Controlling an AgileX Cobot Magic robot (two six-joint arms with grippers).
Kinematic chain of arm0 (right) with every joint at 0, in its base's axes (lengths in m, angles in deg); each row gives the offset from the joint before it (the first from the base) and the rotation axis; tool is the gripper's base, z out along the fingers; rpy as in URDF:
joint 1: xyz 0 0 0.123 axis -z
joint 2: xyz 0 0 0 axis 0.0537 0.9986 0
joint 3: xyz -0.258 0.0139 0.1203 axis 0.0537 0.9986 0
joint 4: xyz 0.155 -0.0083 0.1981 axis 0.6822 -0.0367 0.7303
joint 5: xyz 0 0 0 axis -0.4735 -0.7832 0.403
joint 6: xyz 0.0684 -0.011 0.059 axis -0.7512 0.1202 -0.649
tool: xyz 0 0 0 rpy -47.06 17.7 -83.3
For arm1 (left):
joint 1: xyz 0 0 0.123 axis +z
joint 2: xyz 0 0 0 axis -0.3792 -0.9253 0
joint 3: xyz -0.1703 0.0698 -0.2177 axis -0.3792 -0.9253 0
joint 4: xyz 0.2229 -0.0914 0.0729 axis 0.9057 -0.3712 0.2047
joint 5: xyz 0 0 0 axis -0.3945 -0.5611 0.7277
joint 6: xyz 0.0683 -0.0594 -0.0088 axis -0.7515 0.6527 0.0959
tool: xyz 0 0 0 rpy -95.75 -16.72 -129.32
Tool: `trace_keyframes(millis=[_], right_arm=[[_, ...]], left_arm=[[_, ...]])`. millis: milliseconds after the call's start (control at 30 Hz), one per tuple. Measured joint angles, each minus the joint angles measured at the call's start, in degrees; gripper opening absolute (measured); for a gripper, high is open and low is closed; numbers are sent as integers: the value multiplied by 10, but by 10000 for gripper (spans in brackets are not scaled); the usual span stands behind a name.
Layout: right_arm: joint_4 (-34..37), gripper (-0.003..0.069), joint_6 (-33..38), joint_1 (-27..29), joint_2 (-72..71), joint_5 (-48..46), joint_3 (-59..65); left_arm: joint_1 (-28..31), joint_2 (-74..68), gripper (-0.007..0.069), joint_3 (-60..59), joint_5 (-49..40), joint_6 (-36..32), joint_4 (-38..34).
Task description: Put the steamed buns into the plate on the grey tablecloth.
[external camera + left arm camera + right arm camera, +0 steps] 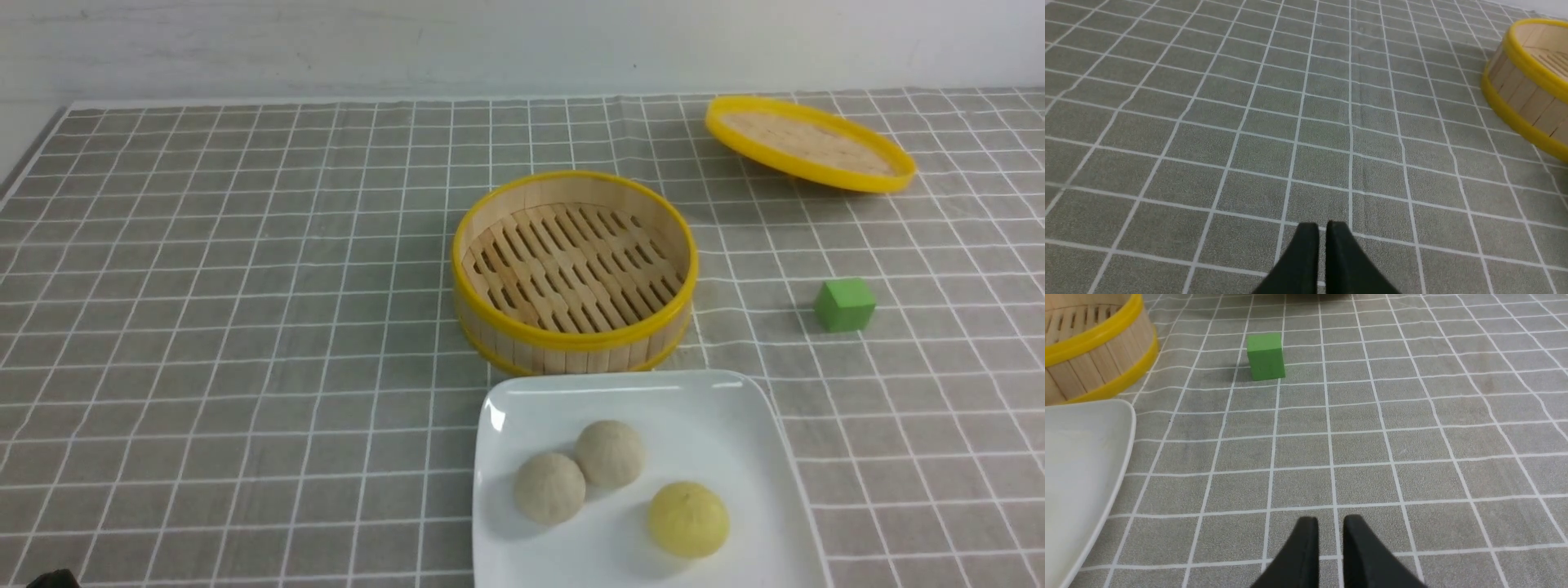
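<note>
Three steamed buns sit on a glossy white square plate [735, 408] with rounded corners and a raised rim, at the near edge of the desk on the grey tablecloth [245, 327], a woven fabric crossed by thin white lines into small squares. Two pale beige buns [549, 487] [609, 454] touch each other; the yellow bun [688, 518] lies just beside them, apart. All are matte, dome-shaped and faintly pleated.

Just behind the plate stands a round bamboo steamer [574, 273], slatted floor bare, its rims banded in yellow. Its flat yellow-rimmed lid [808, 143] rests tilted at the far right. A smooth green cube [844, 305] sits to the right of the steamer, well apart.

The left gripper [1322, 228] hangs over bare cloth, its black tapered fingers nearly together and holding nothing. The right gripper [1330, 524] shows a slightly wider gap, also empty, near the plate's corner. No writing is legible anywhere.
</note>
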Motion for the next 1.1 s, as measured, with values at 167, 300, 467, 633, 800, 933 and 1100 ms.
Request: trace_keyframes(millis=[167, 300, 467, 633, 800, 933, 1100], right_arm=[[0, 119, 0, 0, 0, 0, 0], [0, 123, 0, 0, 0, 0, 0], [0, 131, 0, 0, 0, 0, 0], [0, 134, 0, 0, 0, 0, 0], [0, 136, 0, 0, 0, 0, 0], [1, 141, 0, 0, 0, 0, 0], [1, 145, 0, 0, 0, 0, 0]], left_arm=[[0, 0, 64, 0, -1, 0, 2], [3, 0, 69, 1, -3, -3, 10], [35, 0, 72, 1, -4, -3, 21], [55, 0, 76, 1, -4, -3, 23], [58, 0, 83, 1, -5, -3, 23], [58, 0, 87, 1, -5, -3, 24], [58, 0, 90, 1, -5, -3, 26]])
